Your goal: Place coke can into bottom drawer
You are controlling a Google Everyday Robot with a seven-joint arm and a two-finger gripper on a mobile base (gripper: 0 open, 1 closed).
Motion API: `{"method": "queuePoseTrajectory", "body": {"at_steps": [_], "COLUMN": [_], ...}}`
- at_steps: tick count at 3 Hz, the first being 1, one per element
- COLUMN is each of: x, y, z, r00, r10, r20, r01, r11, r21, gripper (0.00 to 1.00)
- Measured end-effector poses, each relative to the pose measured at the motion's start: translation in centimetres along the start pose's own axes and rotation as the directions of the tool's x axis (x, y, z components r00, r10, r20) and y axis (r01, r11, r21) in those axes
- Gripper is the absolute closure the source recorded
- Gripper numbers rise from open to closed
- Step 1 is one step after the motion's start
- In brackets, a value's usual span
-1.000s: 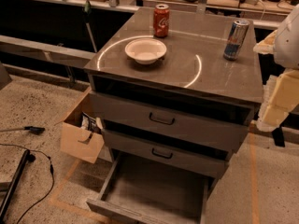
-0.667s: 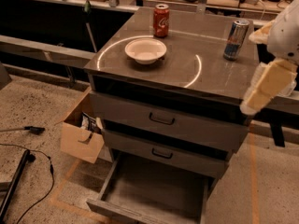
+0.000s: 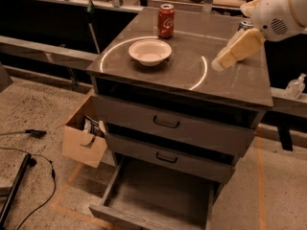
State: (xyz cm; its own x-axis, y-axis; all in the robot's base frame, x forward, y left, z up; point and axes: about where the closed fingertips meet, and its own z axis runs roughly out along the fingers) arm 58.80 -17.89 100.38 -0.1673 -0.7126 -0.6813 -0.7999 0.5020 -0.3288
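Note:
The red coke can (image 3: 166,20) stands upright at the back of the grey cabinet top (image 3: 240,85), behind a white bowl. The bottom drawer (image 3: 158,195) is pulled open and looks empty inside. My gripper (image 3: 218,63) hangs over the right half of the cabinet top, well to the right of the coke can and in front of it. It holds nothing that I can see. The white arm housing (image 3: 283,6) comes in from the upper right.
A white bowl (image 3: 150,51) sits in front of the coke can. A silver-and-blue can (image 3: 245,24) is mostly hidden behind my arm. The two upper drawers (image 3: 168,123) are shut. An open cardboard box (image 3: 84,140) stands left of the cabinet. Cables (image 3: 29,162) lie on the floor.
My arm has swung from beside the cabinet's right edge up and leftward, over the cabinet top. It now covers most of the silver-and-blue can. The coke can and bowl have not moved.

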Motion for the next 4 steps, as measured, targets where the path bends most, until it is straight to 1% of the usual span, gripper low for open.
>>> {"method": "queuePoseTrajectory", "body": {"at_steps": [1, 2, 3, 4], "x": [0.9, 1.3, 1.1, 1.5], "y": [-2.7, -5.4, -5.2, -4.9], "z": [3.9, 8.4, 8.1, 8.9], "r00": [0.990, 0.960, 0.963, 0.965], "r10": [0.089, 0.173, 0.164, 0.182], "r20": [0.107, 0.221, 0.213, 0.188], "r01": [-0.093, -0.186, -0.177, -0.197], "r11": [0.9954, 0.9815, 0.9833, 0.9782], "r21": [0.024, 0.043, 0.042, 0.066], "gripper": [0.00, 0.00, 0.00, 0.00]}}
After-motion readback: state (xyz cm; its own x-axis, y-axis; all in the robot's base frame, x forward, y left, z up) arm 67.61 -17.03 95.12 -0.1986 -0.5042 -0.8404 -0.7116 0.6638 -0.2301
